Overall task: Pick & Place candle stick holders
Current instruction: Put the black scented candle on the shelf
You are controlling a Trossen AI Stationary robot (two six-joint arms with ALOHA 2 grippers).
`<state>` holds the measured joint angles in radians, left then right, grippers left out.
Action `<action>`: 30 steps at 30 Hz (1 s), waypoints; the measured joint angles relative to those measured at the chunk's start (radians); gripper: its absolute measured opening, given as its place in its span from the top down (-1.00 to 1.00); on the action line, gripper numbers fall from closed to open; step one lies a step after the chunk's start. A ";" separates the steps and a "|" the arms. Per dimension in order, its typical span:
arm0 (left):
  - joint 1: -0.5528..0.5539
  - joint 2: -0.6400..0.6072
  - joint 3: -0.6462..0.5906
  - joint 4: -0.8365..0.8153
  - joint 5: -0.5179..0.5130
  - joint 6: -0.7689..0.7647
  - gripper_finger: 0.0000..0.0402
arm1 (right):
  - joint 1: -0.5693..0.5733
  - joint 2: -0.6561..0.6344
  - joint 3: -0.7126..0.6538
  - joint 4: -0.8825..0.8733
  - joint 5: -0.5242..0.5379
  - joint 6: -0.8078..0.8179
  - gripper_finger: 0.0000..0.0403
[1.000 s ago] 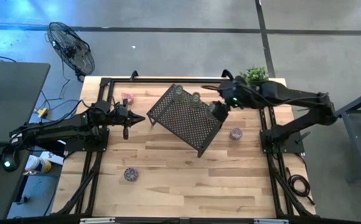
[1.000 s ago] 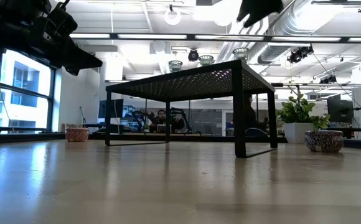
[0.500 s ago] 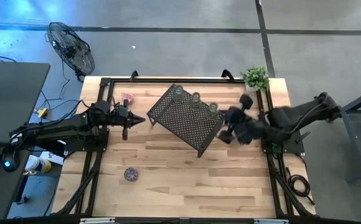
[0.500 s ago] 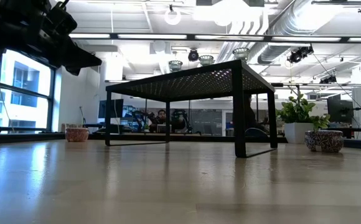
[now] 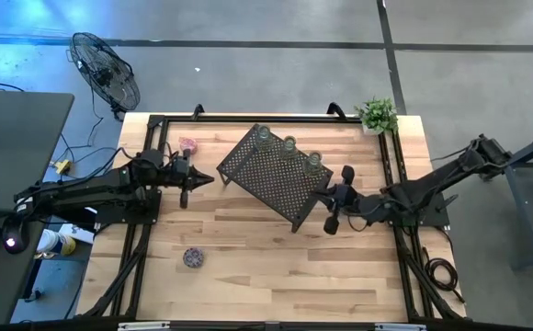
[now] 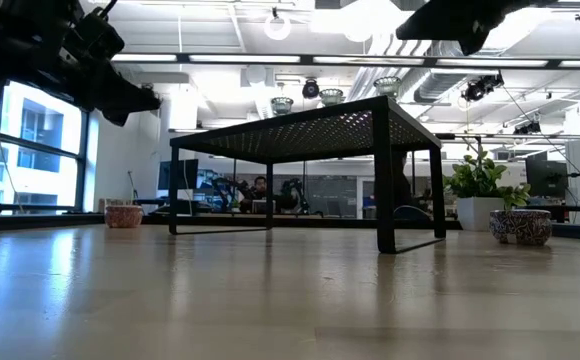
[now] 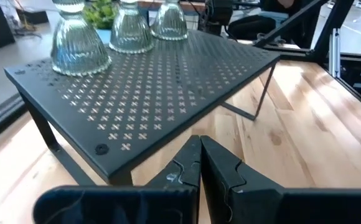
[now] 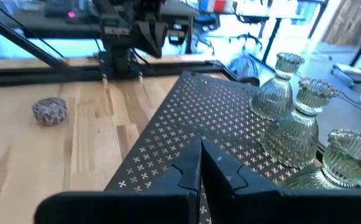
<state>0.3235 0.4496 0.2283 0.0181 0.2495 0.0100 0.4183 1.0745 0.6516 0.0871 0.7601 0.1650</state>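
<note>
My right jaws [image 5: 336,197] are closed on nothing, hovering beside the black rack's [image 5: 276,175] right end; my left jaws [image 5: 196,177] are closed too, empty, waiting off the rack's left end. Three clear candle stick holders [image 5: 289,144] stand in a row along the rack's far edge. A pink holder [image 5: 187,145] sits on the table [image 5: 266,257] near the far left corner, and a purple holder [image 5: 192,257] sits well apart toward the near left. A potted plant [image 5: 378,115] stands at the far right corner.
</note>
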 joint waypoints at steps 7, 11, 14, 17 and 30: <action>-0.143 0.000 0.000 -0.025 -0.092 -0.023 1.00 | 0.000 -0.072 -0.106 0.131 -0.038 -0.061 0.99; -0.278 0.000 0.000 -0.023 -0.232 -0.051 1.00 | 0.000 -0.081 -0.143 0.165 -0.040 -0.079 0.99; -0.379 0.000 0.000 -0.022 -0.320 -0.081 1.00 | 0.000 -0.081 -0.152 0.170 -0.070 -0.081 1.00; -0.469 0.007 0.009 -0.039 -0.403 -0.112 1.00 | 0.000 -0.081 -0.158 0.173 -0.087 -0.080 0.99; -0.737 0.329 0.273 -0.282 -0.657 -0.251 1.00 | 0.010 -0.081 -0.158 0.173 -0.088 -0.147 0.99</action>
<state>-0.4133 0.7785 0.5011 -0.2644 -0.4076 -0.2408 0.4282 0.9932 0.4938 0.2603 0.6724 0.0177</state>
